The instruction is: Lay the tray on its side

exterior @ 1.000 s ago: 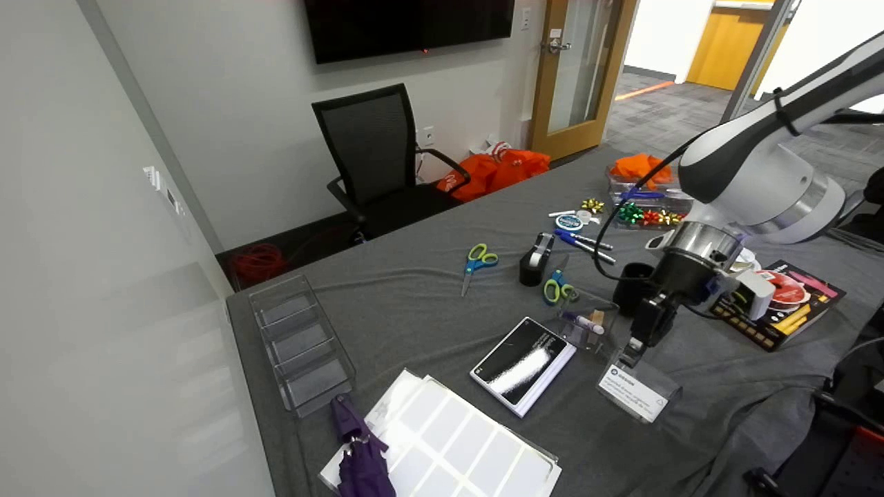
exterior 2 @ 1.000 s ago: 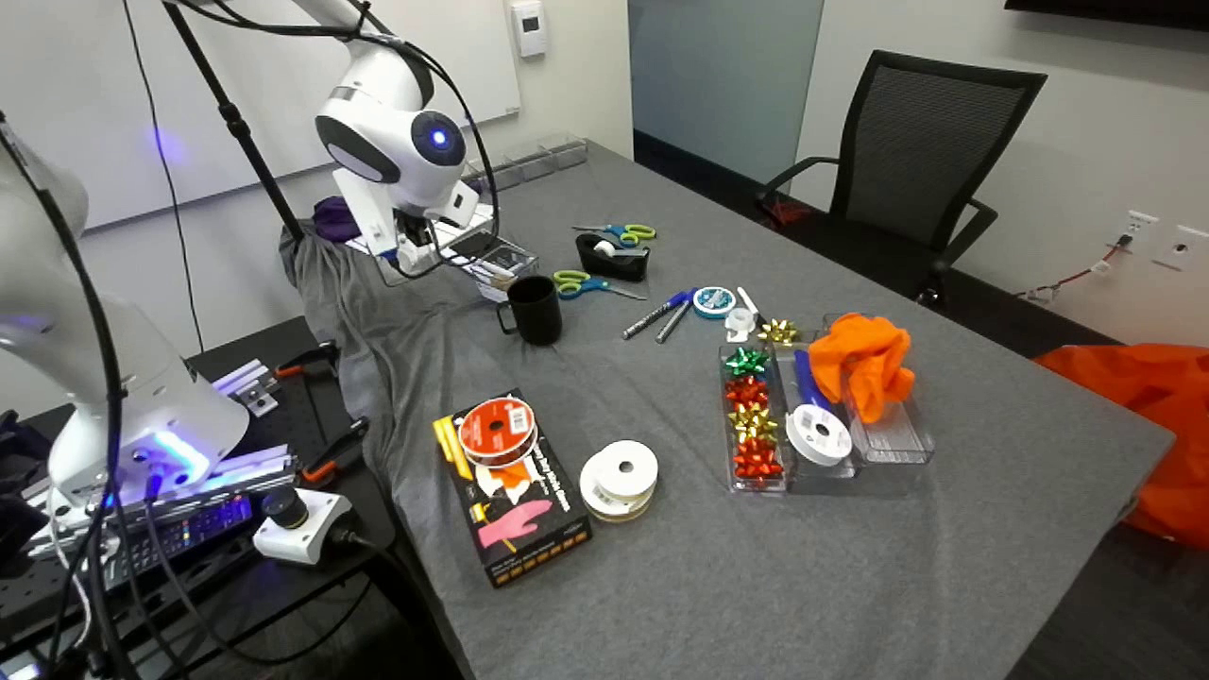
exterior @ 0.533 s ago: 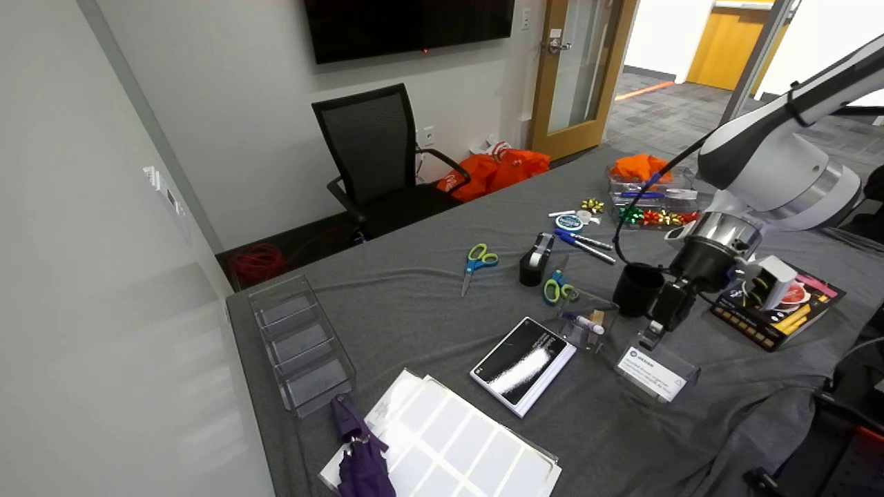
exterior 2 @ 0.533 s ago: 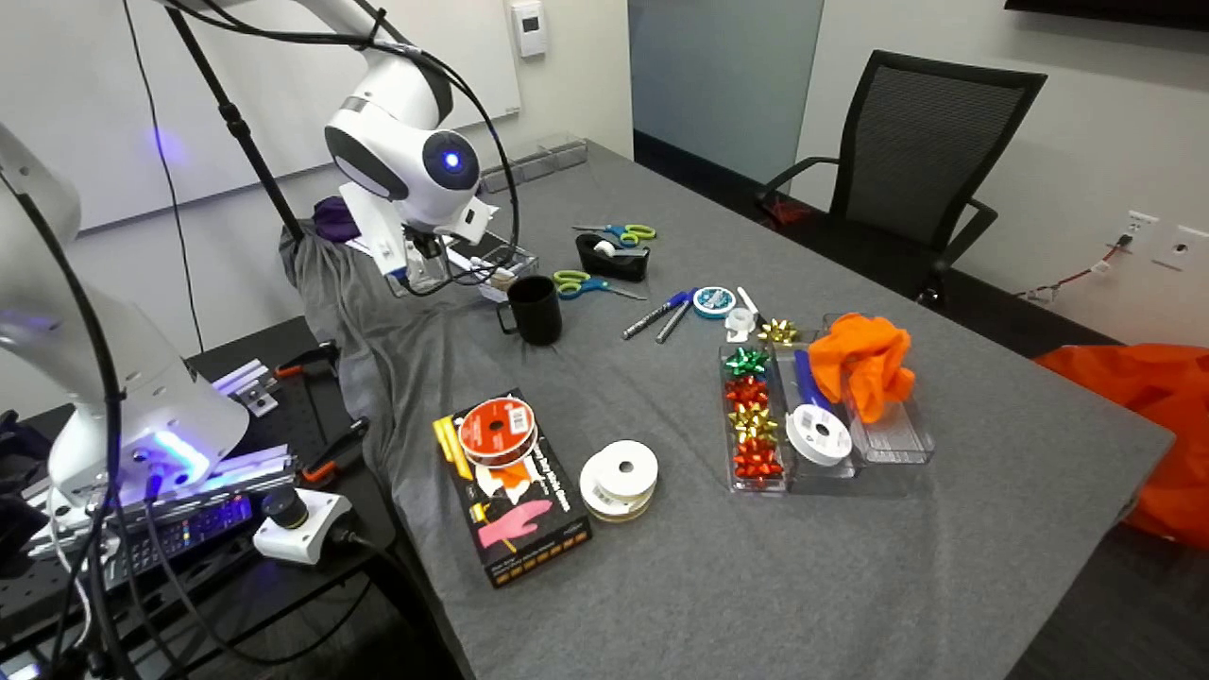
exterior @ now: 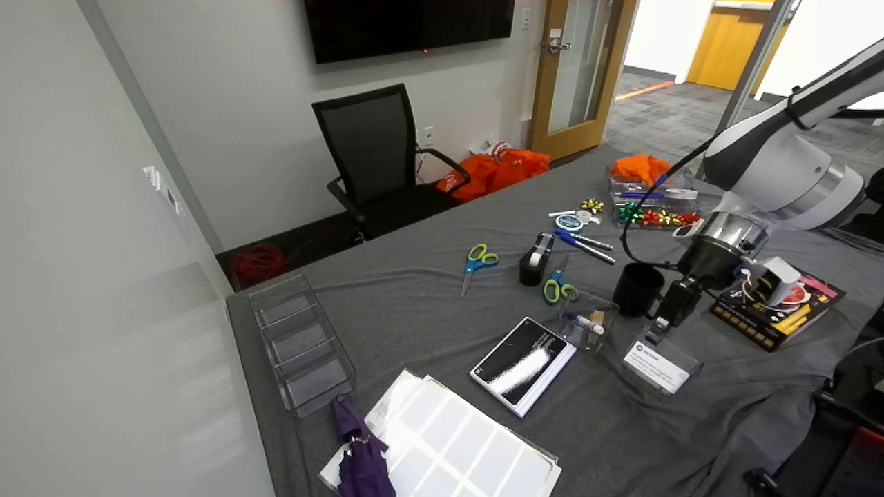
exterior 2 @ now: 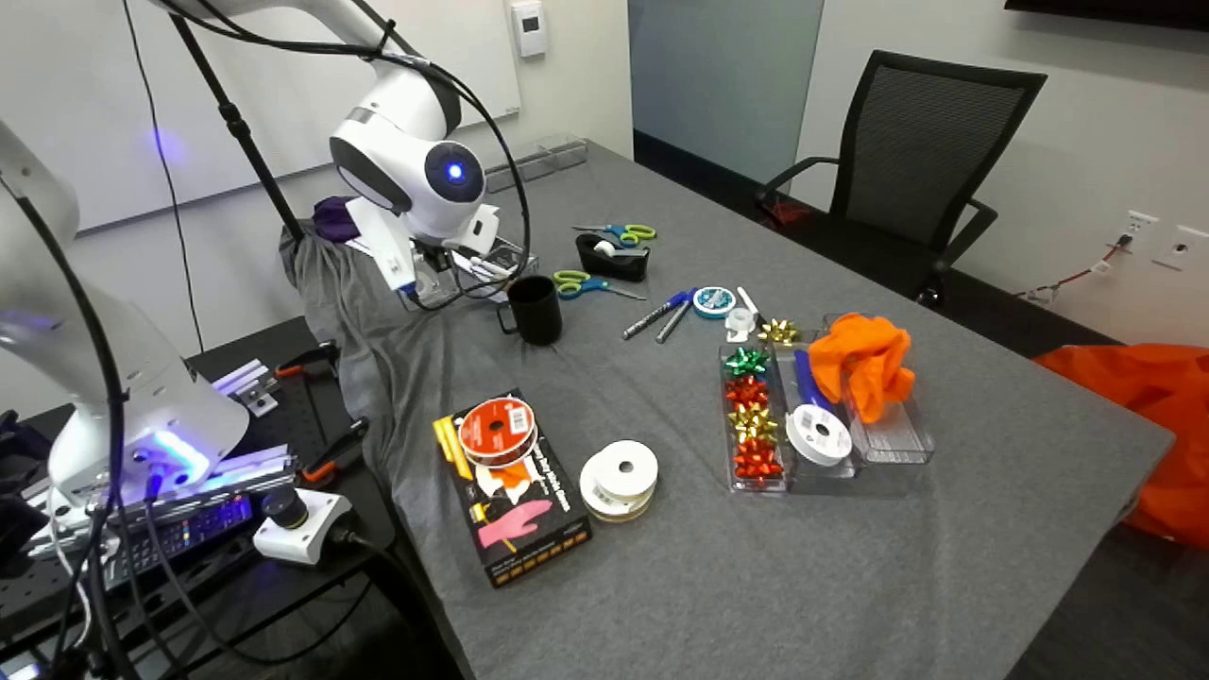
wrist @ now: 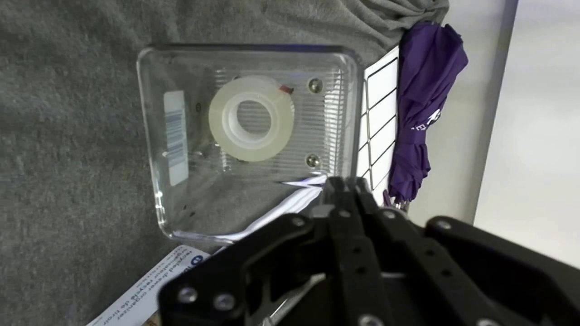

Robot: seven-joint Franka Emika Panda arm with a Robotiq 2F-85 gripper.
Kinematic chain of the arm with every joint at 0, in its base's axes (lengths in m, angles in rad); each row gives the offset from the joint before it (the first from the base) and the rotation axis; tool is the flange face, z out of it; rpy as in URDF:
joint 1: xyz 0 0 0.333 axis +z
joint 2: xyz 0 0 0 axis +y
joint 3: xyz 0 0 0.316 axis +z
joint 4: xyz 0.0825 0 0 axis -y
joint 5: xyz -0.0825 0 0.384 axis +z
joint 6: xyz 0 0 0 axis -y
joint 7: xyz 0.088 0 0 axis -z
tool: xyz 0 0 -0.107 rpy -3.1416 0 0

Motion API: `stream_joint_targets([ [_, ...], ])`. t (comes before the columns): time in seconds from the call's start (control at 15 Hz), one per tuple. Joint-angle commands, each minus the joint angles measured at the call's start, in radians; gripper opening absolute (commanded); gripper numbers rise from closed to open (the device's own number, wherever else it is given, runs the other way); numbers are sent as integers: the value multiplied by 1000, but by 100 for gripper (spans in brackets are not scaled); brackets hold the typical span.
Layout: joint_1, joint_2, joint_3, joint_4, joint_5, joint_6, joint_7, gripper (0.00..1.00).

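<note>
The tray is a small square of clear plastic. In the wrist view its square outline [wrist: 204, 199] fills the middle left, and a tape roll [wrist: 281, 131] shows inside that outline. My gripper [wrist: 349, 182] is shut on its right wall, which runs between the fingertips. In an exterior view the tray [exterior: 680, 353] hangs at the gripper [exterior: 657, 335], with a white printed label [exterior: 656, 367] on its near face. The label also shows in the wrist view [wrist: 154, 285]. I cannot tell whether the tray touches the table. In an exterior view the tray [exterior 2: 436, 281] is mostly hidden behind the wrist.
A black mug [exterior: 638, 290] stands close behind the gripper. A clear holder with a marker [exterior: 590, 323] and a black-topped rectangular item [exterior: 523, 366] lie left of the tray. A white gridded panel [exterior: 449, 442] and purple umbrella [exterior: 362, 459] lie farther left. A glove box [exterior 2: 510, 529] lies nearby.
The gripper and the held tray have moved together, right and slightly upward in an exterior view, closer to the mug. The last half second shows only a small shift. The grip has stayed shut.
</note>
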Motion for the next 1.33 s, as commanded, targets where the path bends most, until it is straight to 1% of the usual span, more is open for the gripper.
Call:
stream_joint_targets([
  [0.0, 29, 51, -13, 10, 30, 69, -47, 1],
  [0.13, 35, 80, -9, 14, 46, 109, -66, 1],
  [0.33, 42, 107, -7, 17, 55, 135, -86, 1],
  [0.4, 49, 111, -9, 16, 35, 151, -74, 8],
  [0.47, 56, 104, -11, 16, 10, 160, -52, 31],
  [0.6, 71, 92, -13, 8, -43, 195, -2, 33],
  [0.73, 83, 75, -13, -1, -113, 227, 71, 46],
  [1.07, 95, 9, -5, -29, -319, 273, 250, 82],
  [1.2, 98, -27, 1, -40, -397, 285, 319, 95],
  [1.27, 103, -49, 4, -46, -438, 298, 357, 99],
])
